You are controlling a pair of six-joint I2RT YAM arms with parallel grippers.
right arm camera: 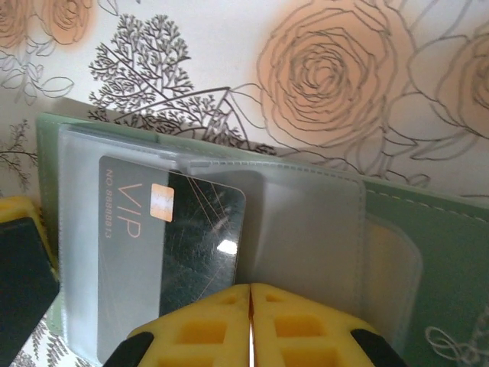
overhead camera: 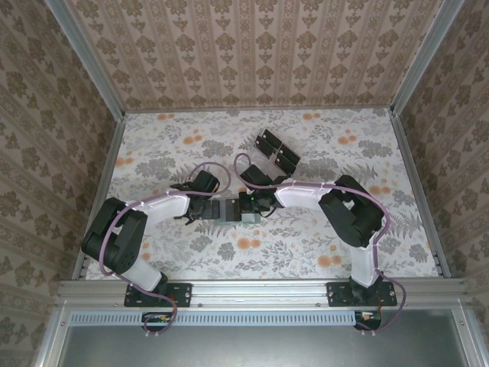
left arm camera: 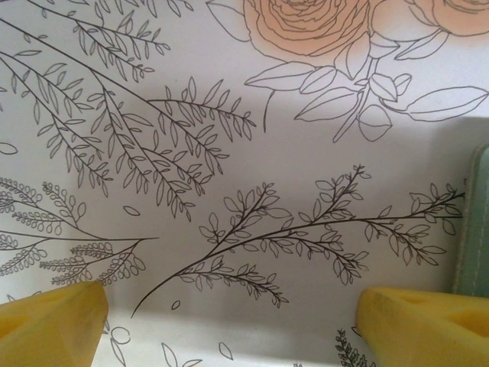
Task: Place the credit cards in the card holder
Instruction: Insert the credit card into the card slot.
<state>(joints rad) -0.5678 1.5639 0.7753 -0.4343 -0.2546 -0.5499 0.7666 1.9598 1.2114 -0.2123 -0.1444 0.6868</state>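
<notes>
Right wrist view shows the right tool (right arm camera: 250, 325) with yellow fingers pressed together over the open card holder (right arm camera: 428, 252); whether they nip its clear sleeve (right arm camera: 306, 222) I cannot tell. One black credit card (right arm camera: 191, 229) marked VIP sits in that sleeve. The left tool (left arm camera: 237, 325) is spread wide above the flowered table (left arm camera: 306, 153), the holder's green edge beside one finger. More credit cards (overhead camera: 276, 149) lie farther back

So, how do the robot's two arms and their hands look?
Both the left arm and the right arm have black joints and pale lilac-white links. A purple cable loops along each down to a black base plate. The left hand and right hand have bright yellow fingers with moulded hollows.
</notes>
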